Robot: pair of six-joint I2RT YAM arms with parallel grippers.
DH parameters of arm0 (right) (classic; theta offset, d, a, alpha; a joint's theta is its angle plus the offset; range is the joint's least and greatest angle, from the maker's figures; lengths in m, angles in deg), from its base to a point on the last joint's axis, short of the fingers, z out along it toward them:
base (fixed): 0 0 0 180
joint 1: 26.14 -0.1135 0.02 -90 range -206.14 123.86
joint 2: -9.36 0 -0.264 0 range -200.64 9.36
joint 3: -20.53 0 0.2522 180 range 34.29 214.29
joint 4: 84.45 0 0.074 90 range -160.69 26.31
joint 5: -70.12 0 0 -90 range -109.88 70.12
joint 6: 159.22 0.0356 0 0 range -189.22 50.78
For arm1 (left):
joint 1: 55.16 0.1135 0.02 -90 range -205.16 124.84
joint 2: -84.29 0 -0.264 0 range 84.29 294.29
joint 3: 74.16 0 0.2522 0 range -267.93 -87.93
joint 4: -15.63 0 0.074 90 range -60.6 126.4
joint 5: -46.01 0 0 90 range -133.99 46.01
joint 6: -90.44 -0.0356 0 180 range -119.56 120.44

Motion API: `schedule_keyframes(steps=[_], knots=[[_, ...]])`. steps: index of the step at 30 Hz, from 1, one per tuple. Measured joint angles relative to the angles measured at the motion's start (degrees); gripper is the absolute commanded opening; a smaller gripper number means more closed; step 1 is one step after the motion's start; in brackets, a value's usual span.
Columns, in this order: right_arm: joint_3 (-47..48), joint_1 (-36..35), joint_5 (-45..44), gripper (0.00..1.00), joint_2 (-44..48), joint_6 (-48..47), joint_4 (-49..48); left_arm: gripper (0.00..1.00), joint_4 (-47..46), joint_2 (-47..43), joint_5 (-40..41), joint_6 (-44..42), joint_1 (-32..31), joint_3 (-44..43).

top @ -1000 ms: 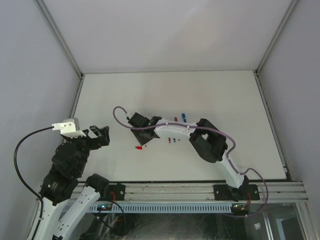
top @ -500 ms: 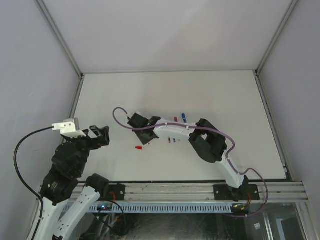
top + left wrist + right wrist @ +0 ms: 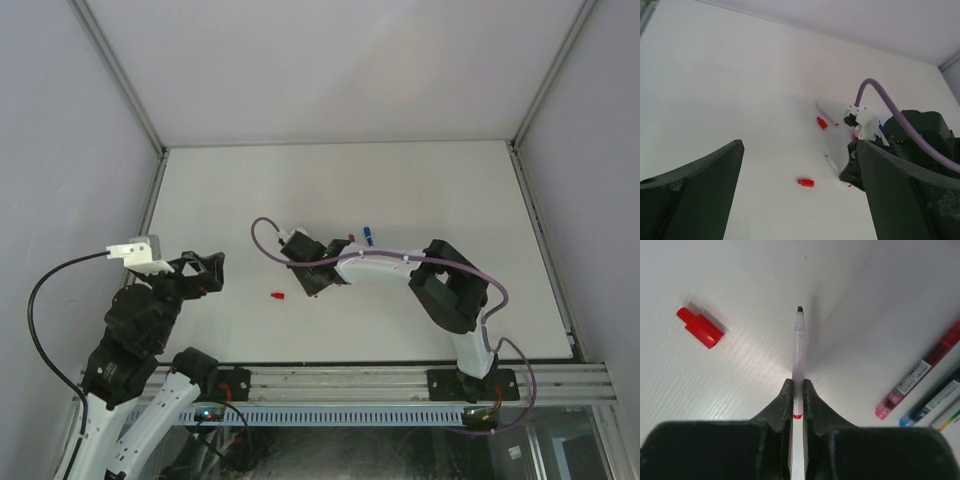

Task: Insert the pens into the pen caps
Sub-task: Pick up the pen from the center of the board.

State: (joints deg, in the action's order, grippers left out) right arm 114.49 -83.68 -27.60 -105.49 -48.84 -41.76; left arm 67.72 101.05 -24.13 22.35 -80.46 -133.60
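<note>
**Right gripper (image 3: 796, 384) pinches one pen (image 3: 799, 340), tip pointing away from the wrist**

Nearest to me, the left gripper (image 3: 205, 270) hangs above the near left part of the table (image 3: 420, 180), with its jaws spread wide. Further in, around the middle of the table, the right gripper has its jaws pressed on the white barrel of the pen.

In the right wrist view the long axis of the pen runs straight ahead from the fingers. The dark tip is at the far end and a thin red ring sits close to the fingertips. In the top view this direction goes toward the far left of the table. I think the tip is low over the surface, but I cannot tell if it touches.

To the left of the tip lies a red cap (image 3: 700, 327), on its side and apart from the pen. To the right of the gripper lie a magenta pen (image 3: 920, 371) and just beside it a blue pen (image 3: 940, 395), both diagonal. In the left wrist view, a second red cap (image 3: 821, 122) lies beyond the first one.
</note>
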Motion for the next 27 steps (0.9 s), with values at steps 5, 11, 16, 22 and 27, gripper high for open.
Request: schedule_keyframes(steps=[5,11,16,22,27], knots=[[-3.89,0.24,1.14,0.00,5.97,0.46,-3.08,1.00,-2.64,0.52,-5.25,4.52,0.00,3.69],[-11.63,0.59,2.43,0.00,14.88,2.64,-12.35,1.00,-3.91,2.58,-9.35,8.35,0.00,7.89],[-19.43,1.53,5.77,0.00,21.33,5.05,-20.63,1.00,-7.04,4.07,-12.83,11.10,0.00,9.18],[-23.74,1.68,9.42,0.00,25.31,7.39,-30.38,1.00,-12.09,5.84,-17.53,13.88,0.00,11.65],[-23.82,1.57,11.54,0.00,26.18,8.02,-36.68,0.92,-15.56,8.33,-20.74,15.21,0.00,13.49]])
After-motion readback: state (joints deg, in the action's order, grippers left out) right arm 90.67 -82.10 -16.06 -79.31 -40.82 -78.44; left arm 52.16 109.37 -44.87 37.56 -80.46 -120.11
